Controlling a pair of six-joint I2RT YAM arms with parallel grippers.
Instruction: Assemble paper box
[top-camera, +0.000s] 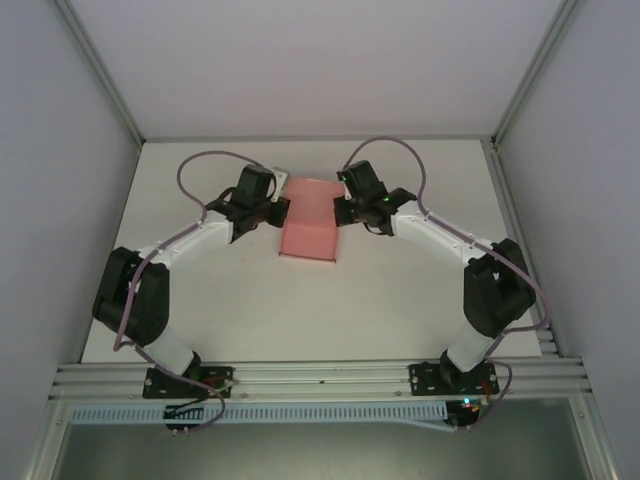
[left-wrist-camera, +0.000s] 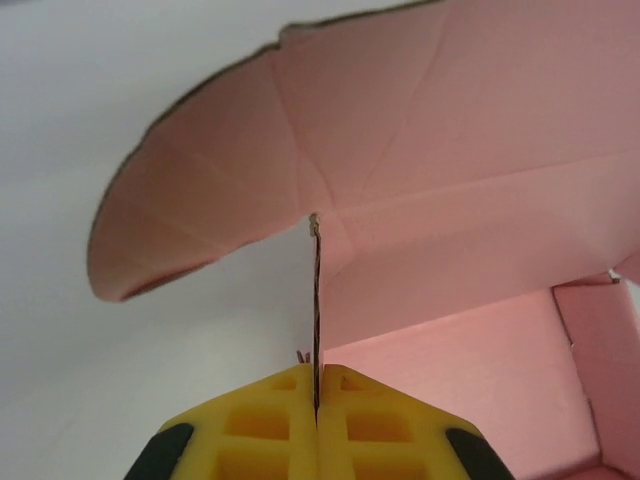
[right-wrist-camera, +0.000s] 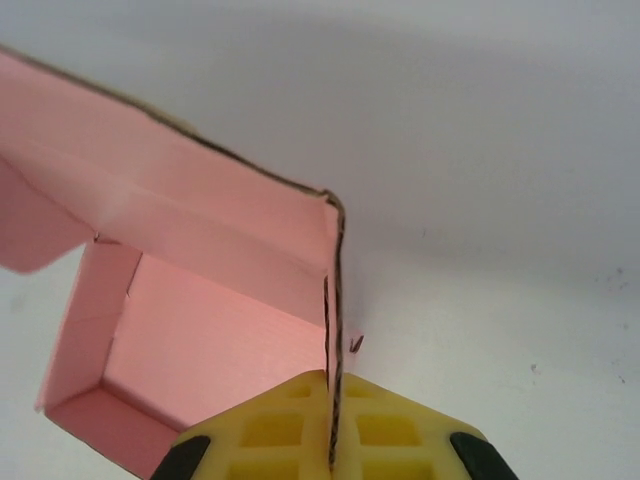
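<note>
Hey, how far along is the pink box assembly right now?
Done: the paper box already has a floor and raised walls, as the right wrist view shows. In hand: the left gripper and the right gripper each pinch a wall edge-on, one on each side. Left: the rounded flap arches open, not tucked in, so closing probably remains.

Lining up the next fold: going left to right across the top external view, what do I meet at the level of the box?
In order: left pincer → paper box → right pincer. Each pincer is shut on a side wall of the box.
</note>
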